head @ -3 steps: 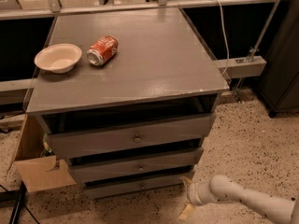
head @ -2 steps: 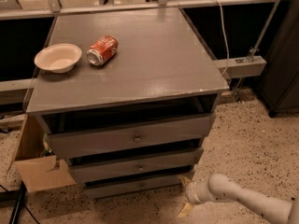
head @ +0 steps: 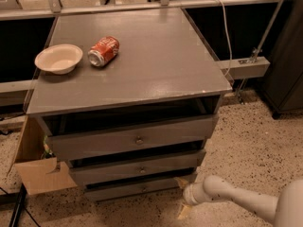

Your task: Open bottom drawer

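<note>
The bottom drawer (head: 124, 188) is the lowest of the grey cabinet's three drawers, a shallow grey front low near the floor. It stands slightly out, with a dark gap above it. My gripper (head: 182, 196) is on a white arm that comes in from the lower right. It sits just off the drawer's right end, near the floor. Its two tan fingers are spread apart, the upper fingertip (head: 179, 181) by the drawer's right corner. It holds nothing.
The middle drawer (head: 139, 168) and the taller top drawer (head: 137, 138) also stand slightly out. A white bowl (head: 58, 58) and a red soda can (head: 104, 51) lie on the cabinet top. A cardboard box (head: 40, 174) stands at the left. A dark cabinet (head: 284, 56) stands at the right.
My gripper has moved a little to the left, closer to the bottom drawer's right end. The drawers have not moved.
</note>
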You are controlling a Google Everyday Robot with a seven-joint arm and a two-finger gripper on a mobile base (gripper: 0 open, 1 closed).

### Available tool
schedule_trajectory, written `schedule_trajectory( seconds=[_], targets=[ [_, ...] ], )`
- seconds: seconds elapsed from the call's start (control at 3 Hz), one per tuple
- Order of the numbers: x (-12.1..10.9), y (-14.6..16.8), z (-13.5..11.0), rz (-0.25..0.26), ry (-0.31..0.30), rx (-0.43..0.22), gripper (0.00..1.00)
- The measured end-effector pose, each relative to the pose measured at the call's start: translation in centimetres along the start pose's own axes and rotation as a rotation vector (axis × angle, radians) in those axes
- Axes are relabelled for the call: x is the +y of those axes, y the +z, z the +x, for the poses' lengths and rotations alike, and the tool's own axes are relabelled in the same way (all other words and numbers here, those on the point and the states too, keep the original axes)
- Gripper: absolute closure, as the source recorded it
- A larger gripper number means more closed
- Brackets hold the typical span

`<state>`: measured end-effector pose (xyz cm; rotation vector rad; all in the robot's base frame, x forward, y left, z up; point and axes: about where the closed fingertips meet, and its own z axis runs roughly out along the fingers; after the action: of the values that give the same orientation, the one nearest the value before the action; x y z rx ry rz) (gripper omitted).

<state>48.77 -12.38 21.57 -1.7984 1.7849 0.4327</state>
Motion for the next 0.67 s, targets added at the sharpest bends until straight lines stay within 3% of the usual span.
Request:
schedule_trajectory(
  seconds=[0.33,0.67],
  targets=[
    [-0.84,1.68,0.63,0.032,-0.067,0.112,0.0],
    [-0.84,1.68,0.63,0.032,-0.067,0.112,0.0]
  ],
)
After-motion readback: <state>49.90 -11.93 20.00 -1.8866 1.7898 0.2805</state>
